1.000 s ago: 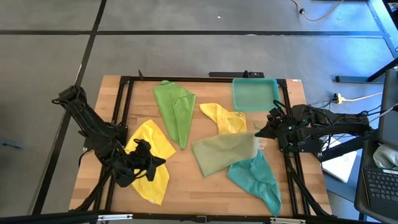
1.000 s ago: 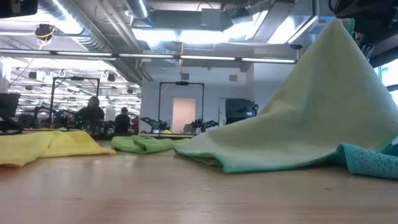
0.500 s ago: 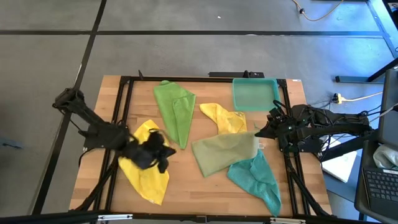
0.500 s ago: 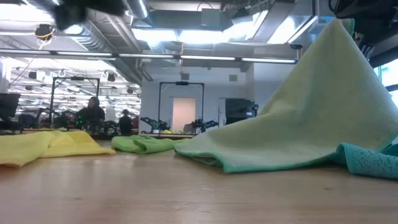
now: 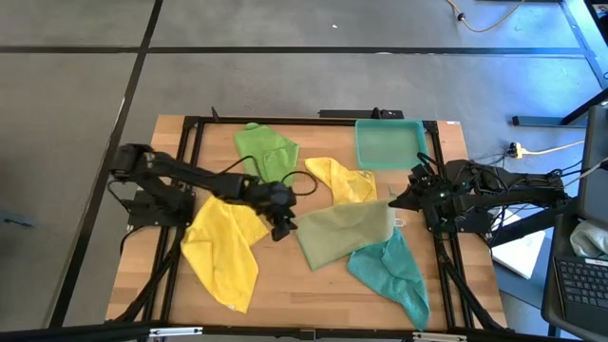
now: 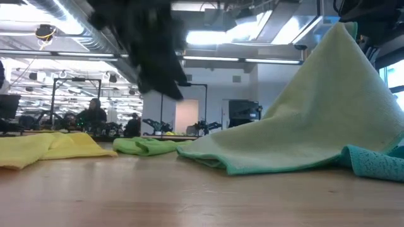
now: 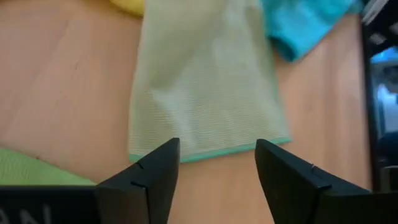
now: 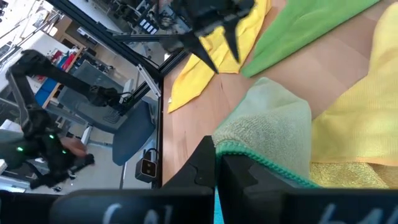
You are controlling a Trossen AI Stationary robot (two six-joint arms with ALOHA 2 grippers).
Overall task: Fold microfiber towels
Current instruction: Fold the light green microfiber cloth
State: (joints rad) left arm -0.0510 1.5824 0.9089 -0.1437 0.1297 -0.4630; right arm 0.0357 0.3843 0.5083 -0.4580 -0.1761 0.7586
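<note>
- At the middle of the table (image 5: 285,285) lies the pale olive towel (image 5: 337,236); we take it as the landmark for every position below.
- We see the right gripper (image 5: 403,201) clenched on the right-hand corner of the pale olive towel and holding it up off the wood. In the low view the cloth rises to a peak at that corner (image 6: 344,28). We judge the corner is held up so that an edge is offered for a fold.
- We see the left gripper (image 5: 281,220) just beside the left edge of the pale olive towel, its fingers (image 7: 152,177) spread and grasping nothing. In the left wrist view the towel's green-trimmed edge lies between and beyond the two fingers. We judge the gripper is placed there to take that edge.
- Left arm pose: stretched low across the table from the left side toward the pale olive towel.
- Right arm pose: reaching in from the right side, wrist near the towel's raised corner.
- Other towels, relative to the pale olive towel:
  - large yellow towel (image 5: 223,249) to the left, well apart;
  - bright green towel (image 5: 266,161) behind and to the left;
  - small yellow towel (image 5: 344,180) touching its far edge;
  - teal towel (image 5: 391,271) overlapping its near right corner.
- None of the five towels looks neatly folded yet.
</note>
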